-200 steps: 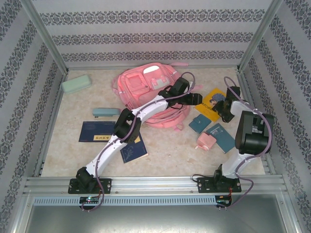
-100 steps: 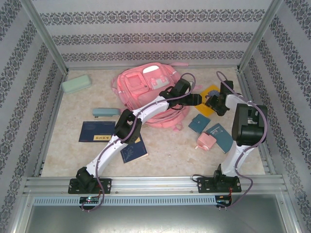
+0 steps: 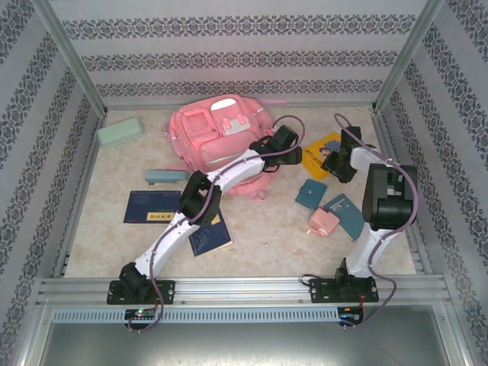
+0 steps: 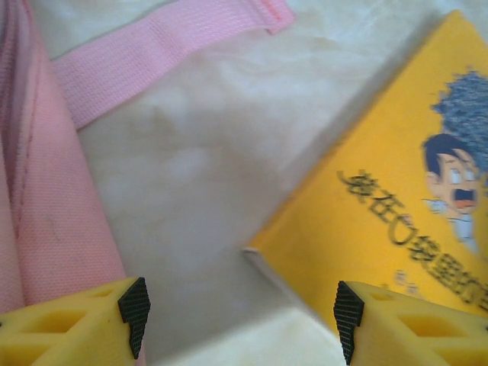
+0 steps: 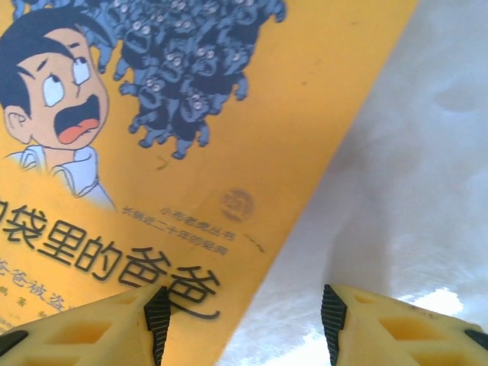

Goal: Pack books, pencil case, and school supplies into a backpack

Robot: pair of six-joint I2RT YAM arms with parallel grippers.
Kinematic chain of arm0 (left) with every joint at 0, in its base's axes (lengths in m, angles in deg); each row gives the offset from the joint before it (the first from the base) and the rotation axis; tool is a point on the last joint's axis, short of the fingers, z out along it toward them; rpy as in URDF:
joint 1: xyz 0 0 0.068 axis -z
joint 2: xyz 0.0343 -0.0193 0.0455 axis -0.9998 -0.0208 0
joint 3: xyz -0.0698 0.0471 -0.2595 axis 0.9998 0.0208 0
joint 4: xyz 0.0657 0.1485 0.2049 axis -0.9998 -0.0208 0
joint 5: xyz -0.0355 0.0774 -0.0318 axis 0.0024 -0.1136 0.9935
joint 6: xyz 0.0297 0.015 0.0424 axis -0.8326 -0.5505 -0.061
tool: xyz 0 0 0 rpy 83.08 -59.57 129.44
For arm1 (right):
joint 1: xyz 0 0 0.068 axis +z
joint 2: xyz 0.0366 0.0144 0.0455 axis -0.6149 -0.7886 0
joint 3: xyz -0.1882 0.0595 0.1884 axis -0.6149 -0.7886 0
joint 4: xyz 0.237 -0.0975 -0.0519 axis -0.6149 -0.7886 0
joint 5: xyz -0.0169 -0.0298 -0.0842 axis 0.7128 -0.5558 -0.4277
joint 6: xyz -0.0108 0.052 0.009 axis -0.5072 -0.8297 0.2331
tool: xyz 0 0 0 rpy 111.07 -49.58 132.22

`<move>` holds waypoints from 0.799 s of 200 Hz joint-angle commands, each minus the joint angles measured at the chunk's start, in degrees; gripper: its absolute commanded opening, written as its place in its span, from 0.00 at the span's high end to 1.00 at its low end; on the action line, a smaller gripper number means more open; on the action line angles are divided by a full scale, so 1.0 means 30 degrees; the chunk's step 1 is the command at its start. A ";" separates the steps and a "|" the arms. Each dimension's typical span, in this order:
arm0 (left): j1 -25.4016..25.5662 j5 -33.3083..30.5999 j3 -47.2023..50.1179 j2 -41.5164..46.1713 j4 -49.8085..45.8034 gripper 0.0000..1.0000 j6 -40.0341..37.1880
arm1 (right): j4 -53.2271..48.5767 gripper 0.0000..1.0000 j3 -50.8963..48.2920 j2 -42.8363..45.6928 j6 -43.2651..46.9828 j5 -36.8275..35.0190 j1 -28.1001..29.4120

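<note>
The pink backpack [image 3: 217,137] lies at the back centre, its strap [image 4: 152,53] and fabric [image 4: 46,229] left of my left gripper. The yellow book [image 3: 316,152] lies flat between the two grippers. My left gripper [image 3: 296,155] [image 4: 240,309] is open, low over the table, with the book's [image 4: 396,191] near corner between its jaws. My right gripper [image 3: 334,162] [image 5: 240,316] is open astride the book's [image 5: 152,137] right edge. Two navy books [image 3: 152,206] [image 3: 210,238] lie front left. The mint pencil case [image 3: 120,133] is far left. The pink block [image 3: 322,222] and teal pads [image 3: 311,193] [image 3: 347,215] sit at the right.
A small teal oblong item [image 3: 166,176] lies left of the left arm, above the navy book. Metal frame posts and patterned walls enclose the table [image 3: 267,221] on three sides. A metal rail [image 3: 244,290] runs along the near edge.
The backpack has shifted left and back. The yellow book slid left. My right gripper moved left onto the book's edge, and my left gripper drew slightly left.
</note>
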 commanded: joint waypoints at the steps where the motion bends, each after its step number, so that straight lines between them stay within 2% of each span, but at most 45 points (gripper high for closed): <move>1: -0.0655 -0.0942 0.1255 0.0270 -0.2895 0.31 -0.0230 | -0.0699 0.44 0.0176 0.1210 -0.0129 -0.1305 0.0108; 25: -0.0656 0.0105 0.1233 0.0887 -0.2317 0.30 -0.0481 | 0.0348 0.46 0.0021 0.2472 0.0080 -0.0957 0.1011; 50: -0.0684 0.0655 0.1329 0.1800 -0.2169 0.29 -0.0432 | 0.1538 0.48 0.0550 0.2488 -0.0305 0.0209 0.1805; 68: -0.0822 0.0902 0.1858 0.2639 -0.1793 0.28 -0.0131 | 0.1627 0.51 0.1871 0.0964 -0.0948 0.1538 0.2049; 97: -0.1392 0.2167 0.2778 0.3573 -0.1020 0.28 0.1047 | 0.1411 0.52 0.4104 -0.1833 -0.1524 0.2238 0.2464; 116: -0.1578 0.2450 0.3178 0.4047 -0.0716 0.29 0.1240 | 0.0684 0.59 0.5485 -0.3610 -0.1881 0.3015 0.2606; 160: -0.1866 0.2398 0.3963 0.4986 -0.0310 0.30 0.1127 | -0.0144 0.66 0.5886 -0.4791 -0.1352 0.4173 0.3595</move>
